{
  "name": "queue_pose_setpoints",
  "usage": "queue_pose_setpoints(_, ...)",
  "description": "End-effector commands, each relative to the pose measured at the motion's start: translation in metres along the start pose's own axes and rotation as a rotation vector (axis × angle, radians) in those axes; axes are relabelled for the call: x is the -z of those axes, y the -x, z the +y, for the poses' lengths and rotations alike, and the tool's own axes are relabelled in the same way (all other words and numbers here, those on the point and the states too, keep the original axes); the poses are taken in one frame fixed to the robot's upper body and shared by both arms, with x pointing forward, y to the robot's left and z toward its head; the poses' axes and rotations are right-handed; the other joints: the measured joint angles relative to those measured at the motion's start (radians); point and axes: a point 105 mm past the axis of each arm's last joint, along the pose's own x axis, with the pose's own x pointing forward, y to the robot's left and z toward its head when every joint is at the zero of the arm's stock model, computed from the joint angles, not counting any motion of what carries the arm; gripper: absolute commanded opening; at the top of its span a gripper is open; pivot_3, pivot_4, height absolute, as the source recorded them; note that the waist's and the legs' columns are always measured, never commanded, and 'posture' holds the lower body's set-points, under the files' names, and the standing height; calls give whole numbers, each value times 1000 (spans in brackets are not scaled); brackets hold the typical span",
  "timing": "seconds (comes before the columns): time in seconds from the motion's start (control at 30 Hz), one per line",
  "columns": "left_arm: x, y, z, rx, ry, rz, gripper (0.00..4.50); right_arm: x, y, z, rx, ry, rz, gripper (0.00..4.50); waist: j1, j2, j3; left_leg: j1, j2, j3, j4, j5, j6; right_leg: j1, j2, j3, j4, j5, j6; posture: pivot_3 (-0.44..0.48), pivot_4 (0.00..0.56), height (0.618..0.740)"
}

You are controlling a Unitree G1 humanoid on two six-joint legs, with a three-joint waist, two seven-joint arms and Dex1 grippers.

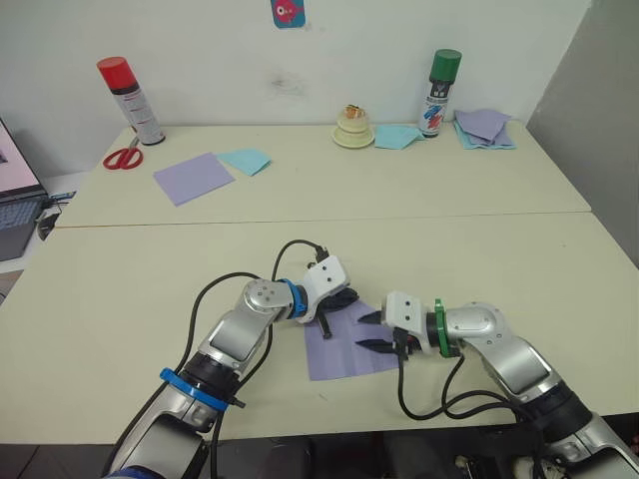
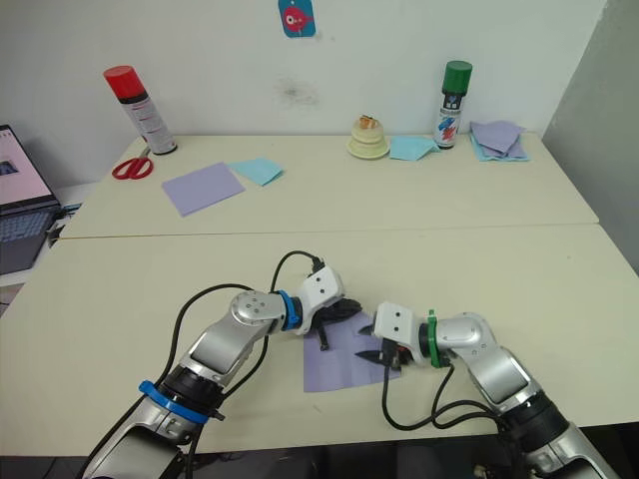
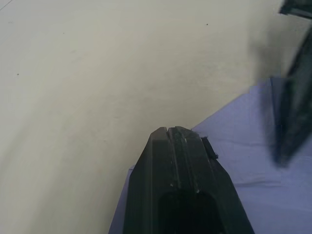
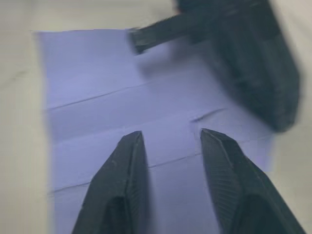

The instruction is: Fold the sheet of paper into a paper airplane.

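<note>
near the front edge of the cream table point(image 1: 479, 249), the creased lavender sheet of paper point(image 1: 344, 349) is lying flat, just between the two grippers. its crease lines are being shown running across it in the right wrist view. the left gripper point(image 1: 337, 304) is being held at the sheet's far left corner, its two black fingers pressed together with no gap, their tips touching the paper. the right gripper point(image 1: 375, 332) is being held over the sheet's right edge with its fingers parted, nothing between them. further back, a smooth lavender square point(image 1: 193, 178) and a light-blue sheet point(image 1: 246, 160) are lying beside red scissors point(image 1: 123, 156) and a red-capped spray can point(image 1: 130, 100). a green-capped spray can point(image 1: 437, 92) is standing near stacked paper sheets point(image 1: 484, 128).
</note>
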Motion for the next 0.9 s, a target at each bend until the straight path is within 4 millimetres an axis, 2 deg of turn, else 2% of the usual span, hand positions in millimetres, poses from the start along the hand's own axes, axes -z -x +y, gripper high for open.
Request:
queue_pose_setpoints(0.03, 16, -1, -3, 14, 25, 58, 0, -7, 7, 5, -56, -82, -60, 1578, 0, 0, 0, 1, 0, 0, 0, 0, 0, 1, 0, 0, 0, 0, 0, 0, 150, 740)
queue_pose_setpoints(0.2, 17, -2, -4, 15, 23, 58, 0, -28, 25, -18, 25, -208, -227, 15, 0, 0, 0, 3, 0, 0, 0, 0, 0, 3, 0, 0, 0, 0, 0, 0, 150, 740)
queue_pose_setpoints(0.27, 17, -2, -3, 14, 22, 57, 0, -35, 31, -35, 118, -246, -272, 15, 0, 0, 0, 3, 0, 0, 0, 0, 0, 3, 0, 0, 0, 0, 0, 0, 150, 740)
queue_pose_setpoints(0.4, 15, -5, -3, 17, 46, 39, 0, -14, 25, -64, 330, -227, -168, 15, 1, 0, 0, 3, 0, 0, 0, 0, 0, 3, 0, 0, 0, 0, 0, 0, 150, 740)
queue_pose_setpoints(0.6, 15, -5, -4, 30, 38, 44, 0, -2, 6, -55, 303, -198, -92, 15, 3, 0, 0, 3, 0, 1, -1, 0, 0, 2, 0, 1, 0, 0, 0, 0, 150, 740)
queue_pose_setpoints(0.9, 16, -4, -2, 33, 27, 54, 0, 4, 9, -47, 303, -224, -84, 15, 2, 0, 0, 3, 0, 0, -1, 0, 0, 3, 0, 0, 0, 0, 0, 0, 150, 740)
